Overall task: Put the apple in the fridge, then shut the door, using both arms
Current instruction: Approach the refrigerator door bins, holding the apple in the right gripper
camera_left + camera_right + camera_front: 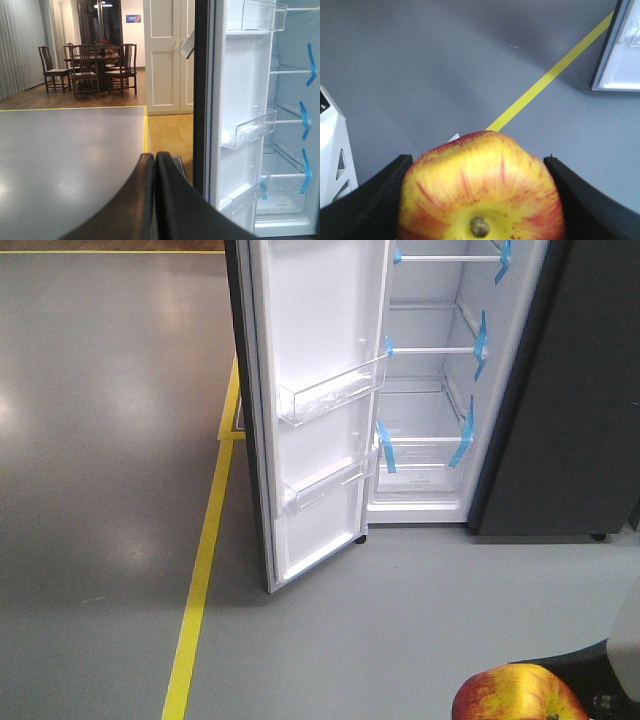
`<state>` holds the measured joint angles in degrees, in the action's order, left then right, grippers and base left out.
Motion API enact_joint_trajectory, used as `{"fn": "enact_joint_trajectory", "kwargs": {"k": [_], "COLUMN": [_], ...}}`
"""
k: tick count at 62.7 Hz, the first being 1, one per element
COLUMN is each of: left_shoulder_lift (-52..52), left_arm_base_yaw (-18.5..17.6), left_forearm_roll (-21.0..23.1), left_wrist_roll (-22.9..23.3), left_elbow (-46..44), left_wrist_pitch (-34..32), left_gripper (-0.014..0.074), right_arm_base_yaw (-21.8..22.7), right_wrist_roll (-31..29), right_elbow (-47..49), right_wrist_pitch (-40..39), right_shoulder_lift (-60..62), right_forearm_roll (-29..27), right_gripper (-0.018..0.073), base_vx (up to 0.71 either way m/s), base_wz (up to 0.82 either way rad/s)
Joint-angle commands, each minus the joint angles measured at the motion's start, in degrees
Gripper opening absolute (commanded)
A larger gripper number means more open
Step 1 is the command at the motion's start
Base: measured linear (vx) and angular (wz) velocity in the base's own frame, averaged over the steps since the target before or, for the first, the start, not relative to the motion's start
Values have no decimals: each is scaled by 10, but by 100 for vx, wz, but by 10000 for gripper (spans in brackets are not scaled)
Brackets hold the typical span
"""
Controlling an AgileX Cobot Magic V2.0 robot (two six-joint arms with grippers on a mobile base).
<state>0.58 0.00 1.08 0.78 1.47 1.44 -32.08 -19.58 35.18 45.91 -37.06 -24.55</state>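
Grey floor (pixel 420 60); right wrist and front views show apple (pixel 480 190) clamped

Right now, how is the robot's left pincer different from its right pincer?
The left pincer is shut and empty, while the right pincer is spread wide and holds the apple. The left pincer looks toward the open door of the fridge, but the right pincer points down at the grey floor. Both are black.
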Motion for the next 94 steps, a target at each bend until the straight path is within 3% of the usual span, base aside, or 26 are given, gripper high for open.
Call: {"fn": "enact_joint_trajectory", "kwargs": {"k": [1,94], "left_shoulder_lift": [10,10], "left_arm_base_yaw": [0,0], "left_forearm_roll": [4,4], "left_wrist_roll": [2,2], "left_elbow": [12,12], "left_wrist_pitch": [-40,-40], "left_gripper": [-6,-6], "right_arm_base_yaw": [0,0], "right_wrist_roll": [-3,-3], "right_elbow": [16,16], "right_wrist_pitch": [-31,-31], "right_shoulder_lift": [2,2], "right_forearm_roll": [-14,-14], "right_gripper": [435,435], "base_vx": [17,17], "base_wz": [-2,2]}}
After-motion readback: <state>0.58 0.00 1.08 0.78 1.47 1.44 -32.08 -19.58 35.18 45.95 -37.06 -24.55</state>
